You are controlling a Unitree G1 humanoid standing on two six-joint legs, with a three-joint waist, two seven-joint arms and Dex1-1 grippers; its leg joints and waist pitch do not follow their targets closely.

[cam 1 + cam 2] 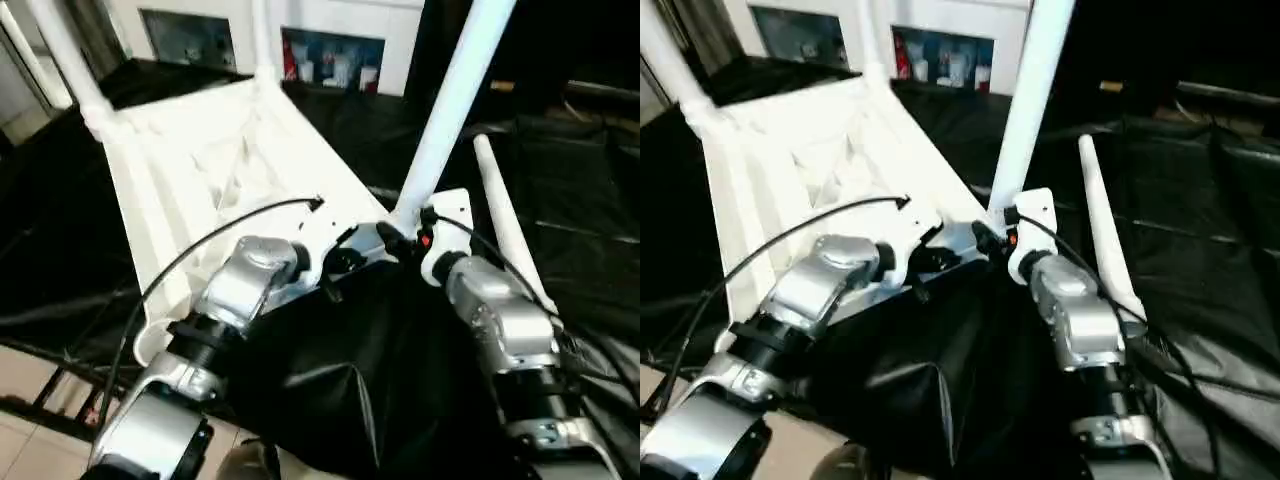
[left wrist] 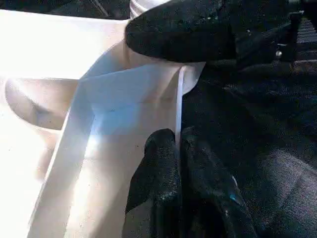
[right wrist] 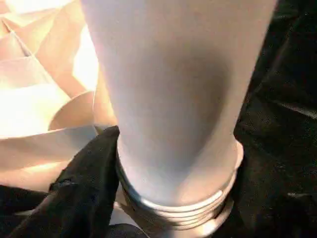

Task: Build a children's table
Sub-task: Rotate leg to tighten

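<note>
While the left gripper [image 2: 178, 148] pinches the tabletop's [image 1: 200, 160] stiff, light rim, the right gripper [image 1: 405, 240] clasps the smooth leg [image 3: 173, 99] near its threaded base, the best hold.

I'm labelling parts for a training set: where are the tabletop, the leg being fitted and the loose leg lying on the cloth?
tabletop [image 1: 200, 170]: left eye view, ribbed underside.
leg being fitted [image 1: 450, 110]: left eye view, mid-shaft.
loose leg [image 1: 505, 225]: left eye view, middle of tube.
</note>
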